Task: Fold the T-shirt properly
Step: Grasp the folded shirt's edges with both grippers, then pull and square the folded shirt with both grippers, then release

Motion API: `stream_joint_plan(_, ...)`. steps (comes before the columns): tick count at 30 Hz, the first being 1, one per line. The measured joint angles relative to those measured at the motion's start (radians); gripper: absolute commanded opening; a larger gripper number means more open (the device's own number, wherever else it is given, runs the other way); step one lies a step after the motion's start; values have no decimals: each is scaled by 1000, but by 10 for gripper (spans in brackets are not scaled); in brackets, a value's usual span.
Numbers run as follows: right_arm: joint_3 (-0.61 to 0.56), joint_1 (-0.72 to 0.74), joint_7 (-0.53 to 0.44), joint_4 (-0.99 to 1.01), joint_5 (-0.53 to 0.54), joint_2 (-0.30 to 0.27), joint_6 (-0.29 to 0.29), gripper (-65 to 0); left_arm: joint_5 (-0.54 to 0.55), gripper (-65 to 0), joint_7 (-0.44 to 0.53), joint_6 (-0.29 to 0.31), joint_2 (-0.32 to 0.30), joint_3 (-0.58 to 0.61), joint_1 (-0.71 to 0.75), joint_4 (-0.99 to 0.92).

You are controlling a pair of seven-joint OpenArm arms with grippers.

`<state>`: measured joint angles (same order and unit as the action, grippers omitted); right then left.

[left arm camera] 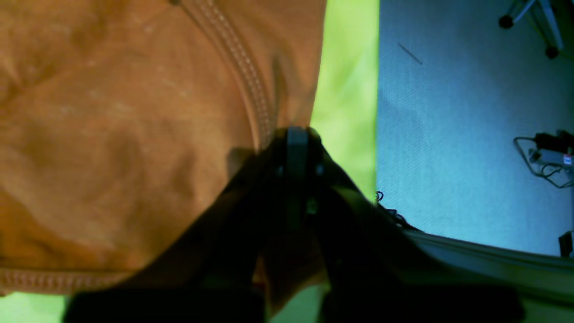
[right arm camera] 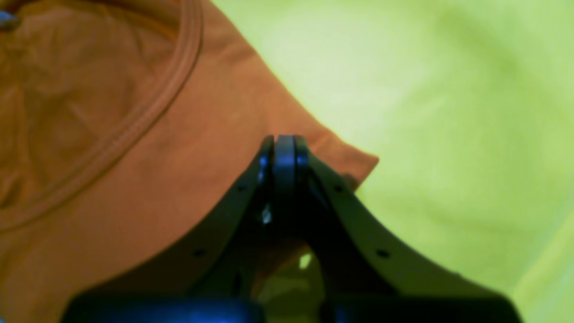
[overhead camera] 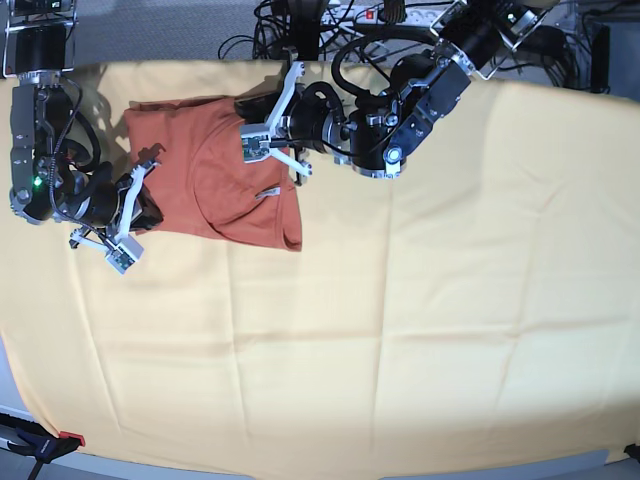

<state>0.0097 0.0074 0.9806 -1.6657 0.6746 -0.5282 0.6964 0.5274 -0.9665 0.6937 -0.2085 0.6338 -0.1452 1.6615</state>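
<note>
Item 1: T-shirt (overhead camera: pixel 215 175) (rust-orange), lying at the far left corner of the yellow cloth (overhead camera: pixel 400 330). I am pinching its edges with my left gripper (left arm camera: pixel 297 134) and right gripper (right arm camera: pixel 284 141), both clamped.

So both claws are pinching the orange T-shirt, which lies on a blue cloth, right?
Not quite: the cloth under the T-shirt is pale yellow, not blue, as the base view shows. The rest holds: the left gripper and right gripper are both shut on it.
</note>
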Motion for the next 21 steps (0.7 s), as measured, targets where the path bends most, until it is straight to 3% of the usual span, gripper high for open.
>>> stream_joint_plan(4, -1, -31, 0, -11, 0, -37, 0, -650, 7, -650, 6, 0, -39, 0, -34, 0)
stream_joint_plan(12, -1, -148, 23, -156, -4, -53, 0, -650, -92, -650, 79, 3, -106, 1, -98, 0)
stream_joint_plan(15, 0, -196, 40, -219, -5, -53, 0, -650, -145, -650, 127, -34, -126, 1, -129, -19)
stream_joint_plan(18, 0, -207, 89, -292, -5, -53, -54, -650, -188, -650, 156, -64, -124, 1, -159, -56)
stream_joint_plan(21, 10, -203, 52, -332, -3, -53, -64, -650, -203, -650, 125, -84, -125, 1, -194, -69)
